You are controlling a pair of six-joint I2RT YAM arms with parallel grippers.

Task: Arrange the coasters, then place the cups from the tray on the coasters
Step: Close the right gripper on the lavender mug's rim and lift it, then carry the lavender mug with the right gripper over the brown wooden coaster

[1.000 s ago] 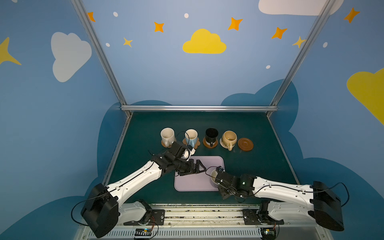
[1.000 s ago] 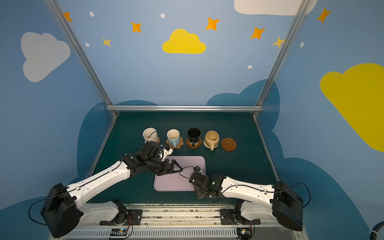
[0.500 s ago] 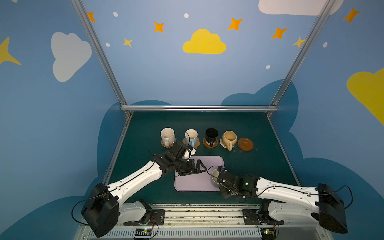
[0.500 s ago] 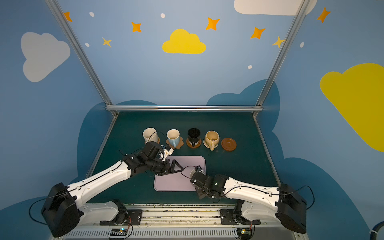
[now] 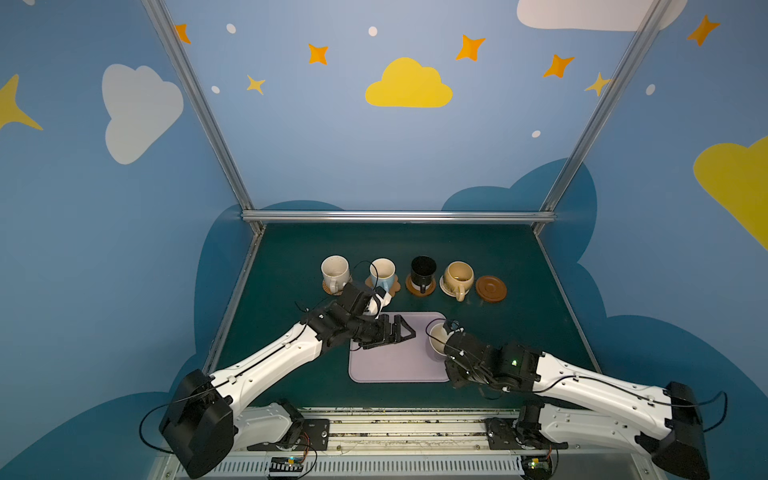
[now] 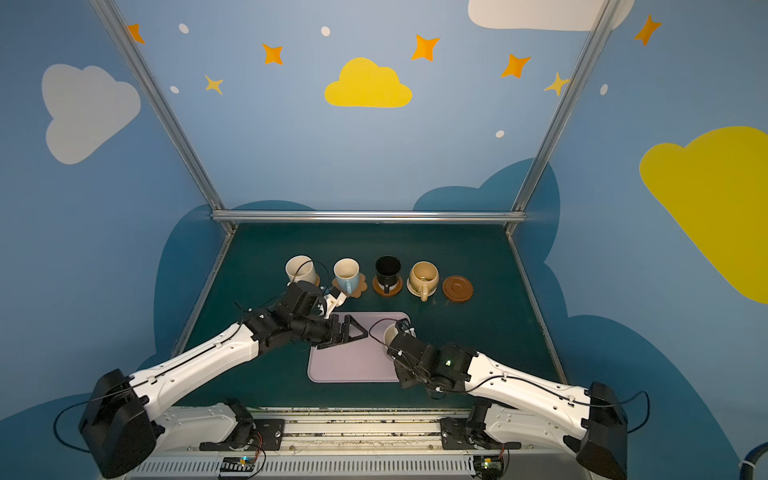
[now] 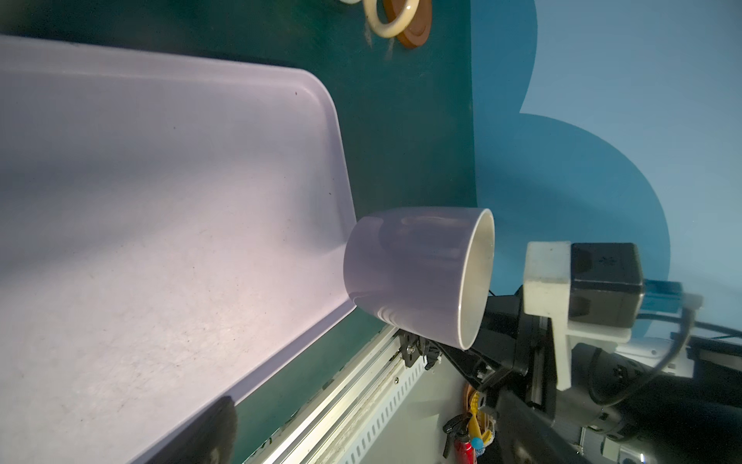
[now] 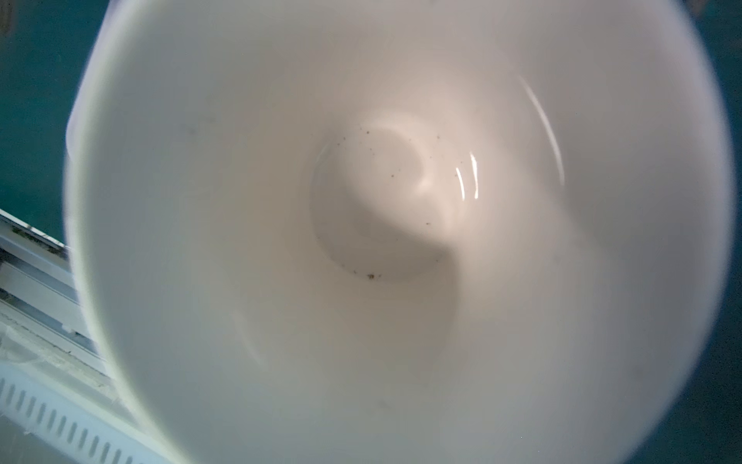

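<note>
Both top views: soft, even overhead light, no hard shadows; dark floor (image 5: 478, 257) dim, walls (image 5: 374, 158) brighter. Wide-angle lens bows the frame posts (image 5: 199, 104) toward the edges. Focus sharp. Left wrist cam: tray (image 7: 160, 201) ahead of the left gripper (image 5: 395, 332) bright, w/ broad soft grey shading; a black blur (image 7: 208, 434) sits closest to the lens. Right wrist cam: lilac mug (image 8: 361, 241) fills the frame, v. close, rim out of focus, thin glare streaks and a grey shadow inside.

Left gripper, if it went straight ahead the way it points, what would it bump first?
Probably the lilac purple mug held by the right gripper; the open left gripper points across the flat lilac-pink tray toward it, though height is unclear.
</note>
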